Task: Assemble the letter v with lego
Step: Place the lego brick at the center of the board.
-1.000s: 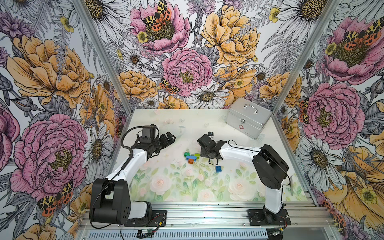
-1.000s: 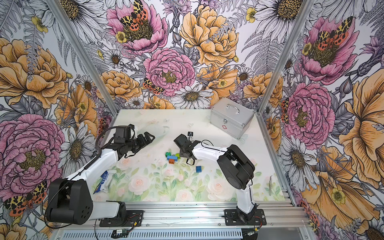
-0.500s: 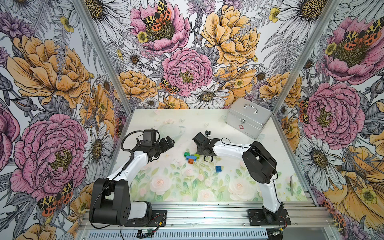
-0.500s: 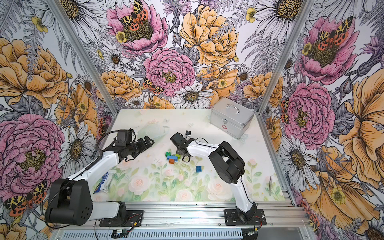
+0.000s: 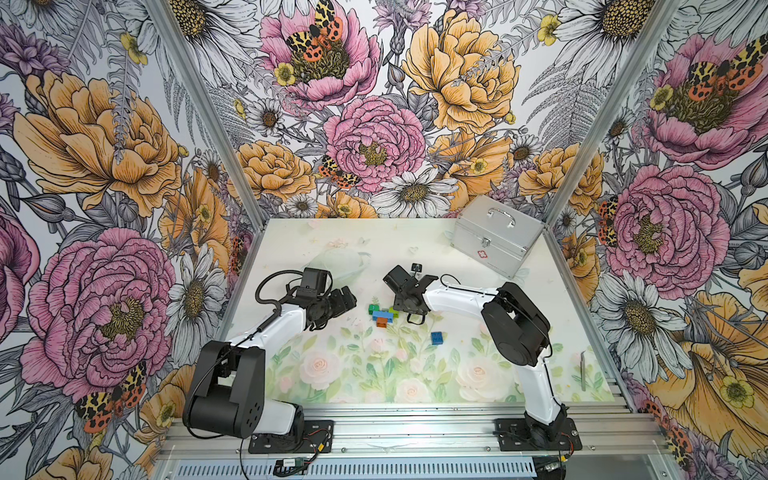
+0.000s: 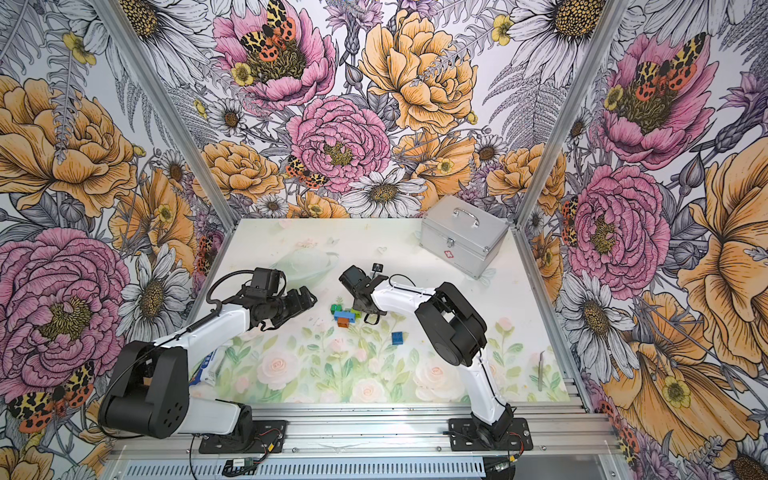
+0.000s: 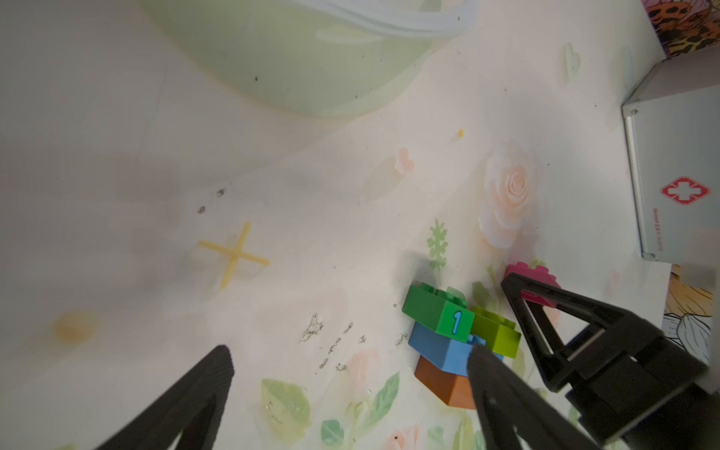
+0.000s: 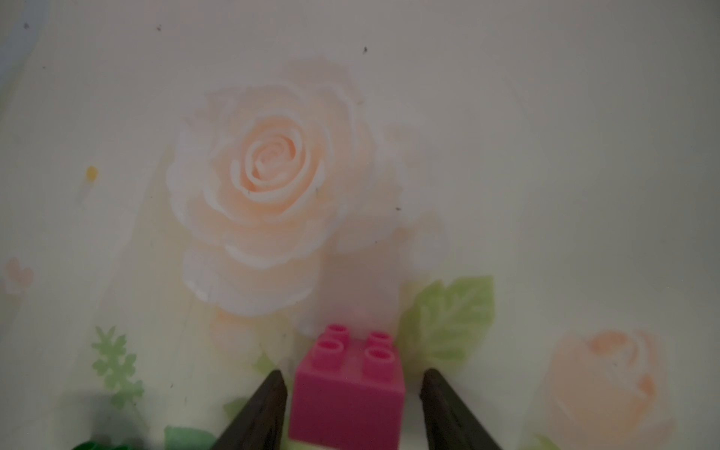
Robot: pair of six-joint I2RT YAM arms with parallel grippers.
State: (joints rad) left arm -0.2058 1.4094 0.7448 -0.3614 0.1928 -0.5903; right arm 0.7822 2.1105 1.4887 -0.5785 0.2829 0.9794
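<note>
Built so far: the letter v (image 5: pixel 383 316) sits part-made at mid desk (image 5: pixel 457 257), with the orange brick (image 7: pixel 440 383) at the point, the light blue brick (image 7: pixel 440 350) across it, and the dark green brick (image 7: pixel 428 311) and lime brick (image 7: pixel 495 335) on the bar's ends
Pink brick (image 8: pixel 346 405): just beyond the lime brick; whether it is pressed home I cannot tell
Right gripper (image 8: pixel 350 376): jaws spread, one on each side of the pink brick with a slim gap, pinching nothing
Left gripper (image 5: pixel 349 300): spread wide, empty, at 9 o'clock of the build and apart from it
Dark blue brick (image 5: pixel 436 337): loose on the desk at 4 o'clock of the build
Left to do: probably only the dark blue tip above the dark green brick
</note>
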